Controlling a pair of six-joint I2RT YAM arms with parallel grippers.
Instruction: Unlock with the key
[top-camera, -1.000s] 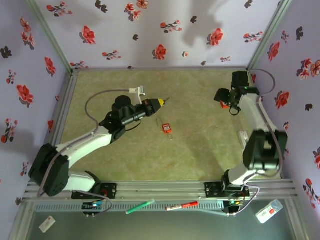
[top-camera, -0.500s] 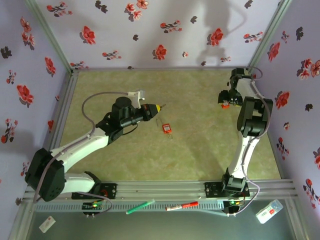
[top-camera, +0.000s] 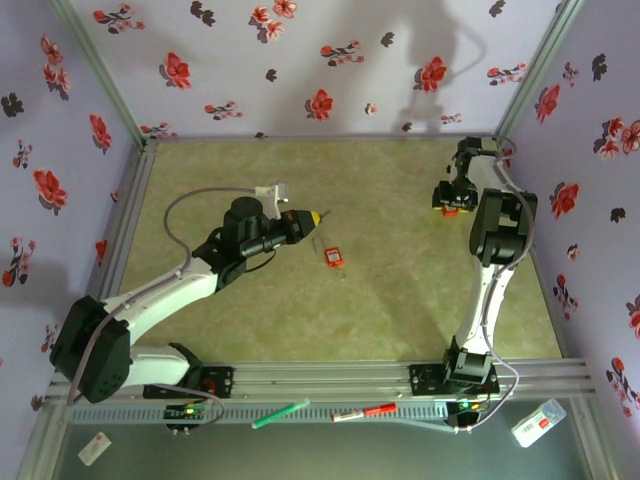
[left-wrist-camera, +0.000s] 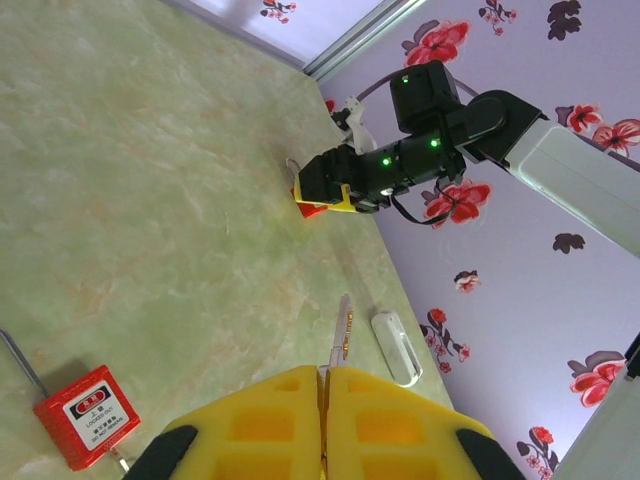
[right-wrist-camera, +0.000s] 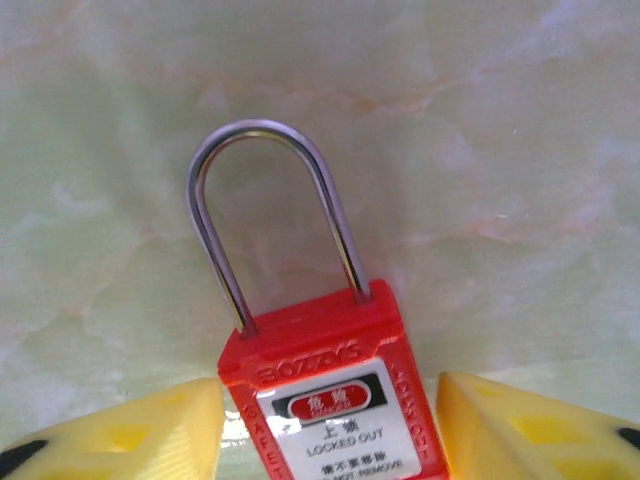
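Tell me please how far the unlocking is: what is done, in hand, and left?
Done: the left pincer grips the key, blade pointing out. In hand: closing the right pincer on a red padlock. Left: bringing the two together, now far apart; inserting and turning the key; the shackle sits closed. A second padlock lies untouched mid-table.

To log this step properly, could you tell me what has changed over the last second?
The right arm swung its elbow in from the right wall and folded upright; the right gripper came down at the far right, closing on the padlock there. The left gripper, holding the key, drew back slightly. The loose padlock at mid-table did not move.
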